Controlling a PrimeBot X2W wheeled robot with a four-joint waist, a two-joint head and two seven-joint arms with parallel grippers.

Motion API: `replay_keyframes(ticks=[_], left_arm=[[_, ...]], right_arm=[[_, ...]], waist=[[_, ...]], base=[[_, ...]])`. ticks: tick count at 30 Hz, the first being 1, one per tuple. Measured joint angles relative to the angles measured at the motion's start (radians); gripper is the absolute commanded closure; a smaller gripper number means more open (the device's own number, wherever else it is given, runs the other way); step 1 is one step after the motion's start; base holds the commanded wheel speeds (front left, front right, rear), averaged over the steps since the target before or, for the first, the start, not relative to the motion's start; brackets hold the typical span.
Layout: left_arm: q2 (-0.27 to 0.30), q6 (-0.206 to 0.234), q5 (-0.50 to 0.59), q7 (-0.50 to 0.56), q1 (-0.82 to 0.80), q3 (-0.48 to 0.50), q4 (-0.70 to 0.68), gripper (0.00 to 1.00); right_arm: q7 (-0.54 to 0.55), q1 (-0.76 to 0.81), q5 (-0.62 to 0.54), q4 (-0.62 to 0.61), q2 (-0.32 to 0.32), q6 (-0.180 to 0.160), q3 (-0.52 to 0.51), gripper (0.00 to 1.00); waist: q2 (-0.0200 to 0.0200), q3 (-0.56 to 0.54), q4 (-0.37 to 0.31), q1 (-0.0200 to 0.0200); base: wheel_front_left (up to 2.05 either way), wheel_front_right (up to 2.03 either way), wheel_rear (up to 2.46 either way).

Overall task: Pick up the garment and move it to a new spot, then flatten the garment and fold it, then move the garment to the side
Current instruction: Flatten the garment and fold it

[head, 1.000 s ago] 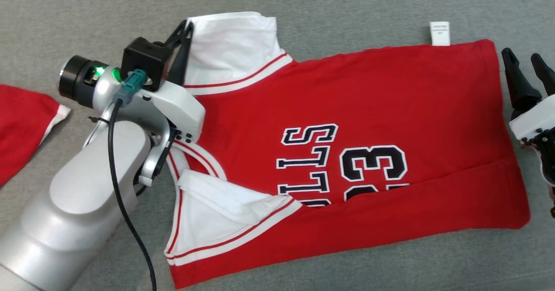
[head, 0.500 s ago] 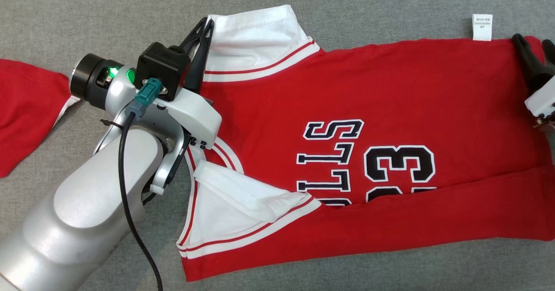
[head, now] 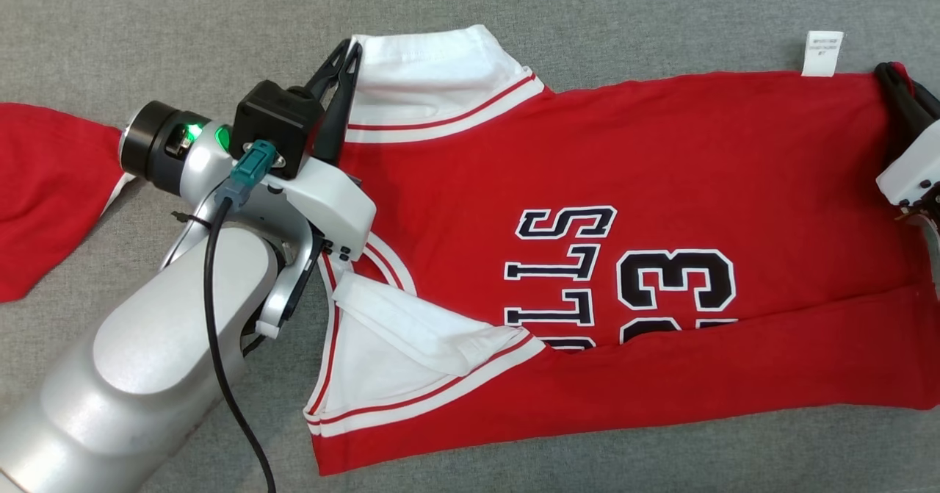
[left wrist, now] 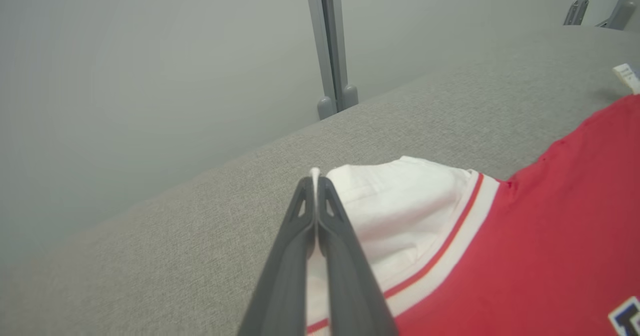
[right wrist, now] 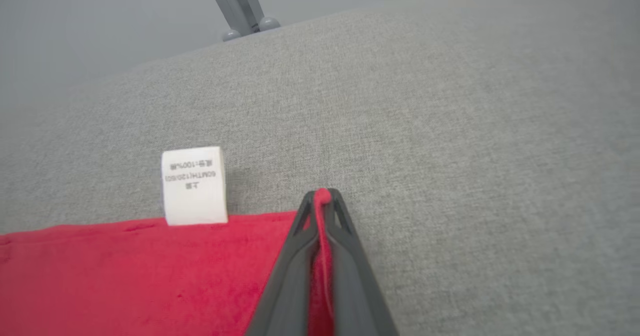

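So the jersey (head: 661, 184) is lying spread out on the grey surface (head: 587, 8), mostly flat. It's red with white sleeves. One long side is folded up over the front, so the black letters and the 23 are half covered. The sleeve on that folded side (head: 411, 346) is tucked in over the red body and looks kinda creased. The other sleeve (head: 433, 74) sticks out past the jersey's opposite edge.

The left gripper (head: 344, 56) sits at the outer corner of that sticking-out sleeve. Its jaws are pinched together on the white cloth, and in the left wrist view a thin sliver of white pokes out between the tips. The silver left arm (head: 161, 346), with its black cable (head: 220, 346) and a green light, reaches in across the jersey's neck end.

The right gripper (head: 890, 73) is at the jersey's hem corner, the end away from the sleeves. Its jaws are clamped on the red cloth. The right wrist view shows a fold of red squeezed between the fingers, with a bit bulging out at the tips.

A white tag (head: 825, 54) with tiny print hangs off the jersey's edge onto the grey, just beside the right gripper.

There's also another red piece (head: 44, 192) with white trim, lying off the jersey's sleeve end. It's apart from the jersey, on the other side of the left arm.
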Motion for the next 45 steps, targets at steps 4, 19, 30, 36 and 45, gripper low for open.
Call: replay_keyframes(ticks=[4, 19, 30, 36, 45], left_arm=[[0.001, 0.0, -0.008, -0.002, 0.012, -0.001, 0.0, 1.0], [0.049, -0.009, -0.073, -0.031, 0.132, 0.007, -0.07, 1.0], [0.154, -0.052, -0.152, -0.018, 0.269, 0.001, -0.206, 1.0], [0.203, -0.055, -0.186, 0.003, 0.319, 0.002, -0.257, 1.0], [0.261, -0.082, -0.214, 0.048, 0.366, -0.025, -0.326, 1.0]], right_arm=[[-0.046, 0.0, 0.007, 0.003, -0.006, 0.0, 0.027, 1.0], [-0.251, 0.122, 0.067, -0.031, -0.037, 0.0, 0.123, 1.0], [-0.258, 0.24, 0.037, -0.088, -0.047, 0.0, 0.04, 1.0], [-0.258, 0.318, -0.042, -0.136, -0.052, 0.0, -0.023, 1.0], [-0.258, 0.426, -0.146, -0.212, -0.057, 0.0, -0.085, 1.0]], waist=[[0.0, -0.01, -0.002, 0.0], [0.0, -0.12, 0.002, 0.0], [0.0, -0.193, 0.014, 0.0], [0.0, -0.218, 0.022, 0.0], [0.0, -0.241, 0.026, 0.0]], base=[[0.0, 0.0, 0.0], [0.0, 0.0, 0.0], [0.0, 0.0, 0.0], [0.0, 0.0, 0.0], [0.0, 0.0, 0.0]])
